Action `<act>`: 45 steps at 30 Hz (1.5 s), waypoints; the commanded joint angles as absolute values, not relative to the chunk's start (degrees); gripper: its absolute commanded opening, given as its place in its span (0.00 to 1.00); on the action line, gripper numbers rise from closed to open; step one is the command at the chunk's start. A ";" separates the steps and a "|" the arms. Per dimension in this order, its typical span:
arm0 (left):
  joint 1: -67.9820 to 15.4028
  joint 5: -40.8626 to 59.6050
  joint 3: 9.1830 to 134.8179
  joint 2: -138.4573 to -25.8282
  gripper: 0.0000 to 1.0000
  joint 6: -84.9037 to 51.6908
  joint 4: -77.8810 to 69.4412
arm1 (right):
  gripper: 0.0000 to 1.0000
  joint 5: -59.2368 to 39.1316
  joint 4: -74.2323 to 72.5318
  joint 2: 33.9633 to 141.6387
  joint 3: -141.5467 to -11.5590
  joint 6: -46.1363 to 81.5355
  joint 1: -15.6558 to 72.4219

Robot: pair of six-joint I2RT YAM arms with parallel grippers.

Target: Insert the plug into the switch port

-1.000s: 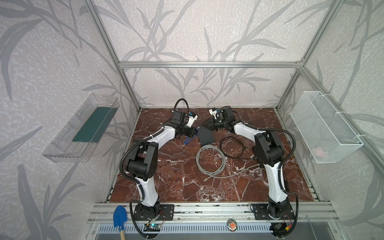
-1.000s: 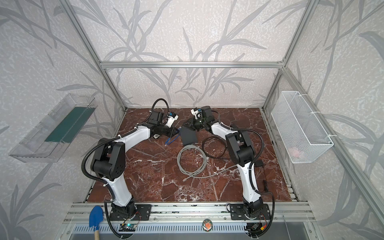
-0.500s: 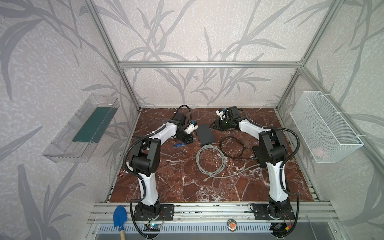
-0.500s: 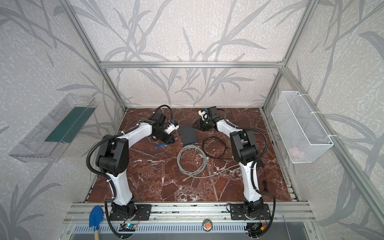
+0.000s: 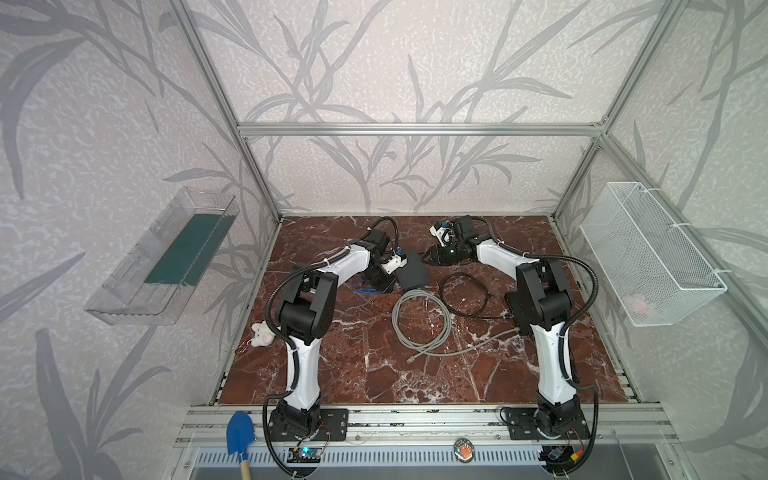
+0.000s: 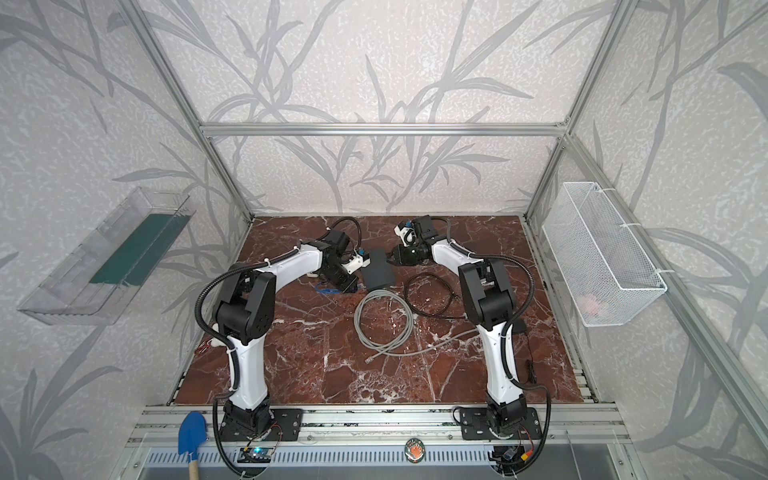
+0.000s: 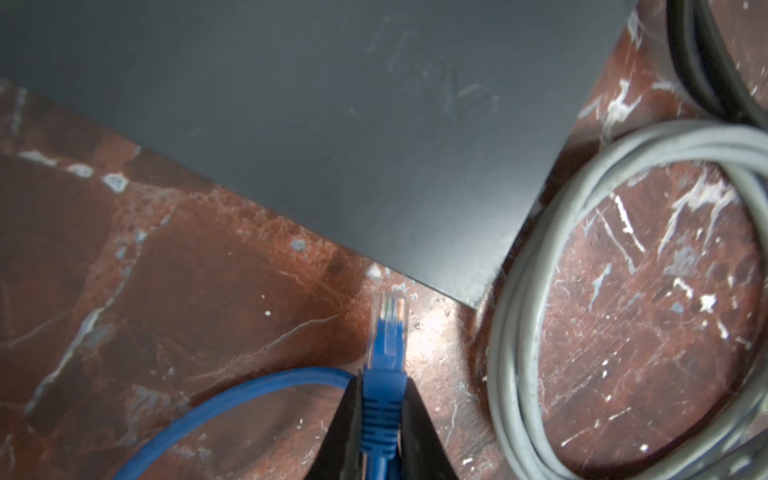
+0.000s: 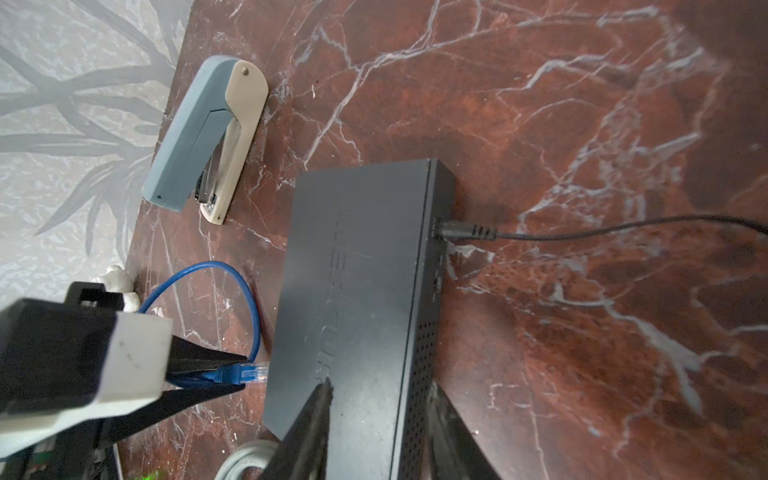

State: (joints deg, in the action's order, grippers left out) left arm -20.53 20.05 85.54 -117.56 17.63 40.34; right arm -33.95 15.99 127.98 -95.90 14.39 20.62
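Note:
The switch (image 5: 413,274) (image 6: 377,274) is a flat dark grey box lying on the marble in both top views. My left gripper (image 7: 382,415) (image 5: 390,286) is shut on the boot of the blue cable's plug (image 7: 388,328) (image 8: 249,372). The clear plug tip points at the switch's (image 7: 374,145) long side, a small gap short of it. The ports are hidden in every view. My right gripper (image 8: 380,399) (image 5: 428,258) is open and straddles the switch's (image 8: 365,270) far edge. One finger (image 8: 320,411) lies over the top and the other is beside the perforated side.
A thin black power lead (image 8: 465,232) is plugged into the switch's side. A coiled grey cable (image 5: 419,320) and a black cable (image 5: 465,295) lie in front of the switch. A stapler (image 8: 208,137) lies to the left of the switch, and a white toy (image 5: 262,334) at the left edge.
The switch, flat on the marble a second ago, still lies flat. My right gripper has drawn back to the right and its jaws have widened. The left gripper keeps the plug.

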 commanded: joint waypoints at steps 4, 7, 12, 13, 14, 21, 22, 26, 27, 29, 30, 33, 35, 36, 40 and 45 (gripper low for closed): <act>-21.62 21.54 82.06 -117.06 0.17 6.01 35.19 | 0.41 -32.84 19.47 129.66 -97.64 10.53 20.52; -22.72 21.93 81.39 -117.31 0.17 6.02 33.87 | 0.42 -33.84 21.83 130.84 -99.32 7.94 20.41; -24.20 22.77 77.57 -116.17 0.17 4.17 27.64 | 0.42 -37.26 28.88 134.84 -105.58 2.41 19.78; -24.64 22.85 76.76 -116.02 0.17 3.88 26.13 | 0.42 -37.93 30.44 135.68 -106.91 1.21 19.69; -25.14 22.77 75.94 -115.79 0.17 3.55 24.75 | 0.42 -38.37 31.91 136.32 -108.02 0.09 19.60; -25.94 21.38 67.47 -113.49 0.16 -0.39 12.74 | 0.42 -36.96 39.08 140.38 -113.09 -5.38 19.34; -26.03 21.22 66.31 -113.17 0.16 -0.44 11.04 | 0.42 -37.21 39.58 140.64 -113.12 -6.03 19.34; -26.13 21.55 64.75 -113.85 0.16 0.91 9.23 | 0.42 -36.02 40.79 140.88 -112.45 -8.12 19.29; -26.16 21.50 64.69 -113.97 0.16 1.41 9.18 | 0.42 -36.39 40.70 140.86 -112.36 -8.21 19.17; -26.16 20.83 64.47 -113.66 0.16 2.68 8.87 | 0.42 -36.18 40.19 140.89 -112.15 -8.05 19.13; -26.12 20.57 64.42 -113.51 0.16 3.39 8.87 | 0.42 -36.13 40.12 140.87 -112.15 -8.08 19.16; -26.12 20.08 63.28 -112.69 0.16 5.88 6.95 | 0.42 -35.88 40.26 141.35 -113.12 -8.14 19.15; -26.04 20.34 62.29 -112.61 0.16 7.71 5.06 | 0.42 -35.94 40.69 141.73 -113.99 -8.26 19.09; -26.11 20.45 62.02 -112.80 0.16 8.41 4.24 | 0.42 -36.18 40.88 142.00 -114.28 -8.42 19.15; -26.12 21.90 61.60 -113.37 0.16 12.36 1.98 | 0.42 -36.59 42.16 143.88 -116.86 -8.95 19.08; -25.55 22.54 62.77 -114.02 0.16 15.35 2.08 | 0.42 -37.75 44.63 145.74 -119.84 -9.87 19.16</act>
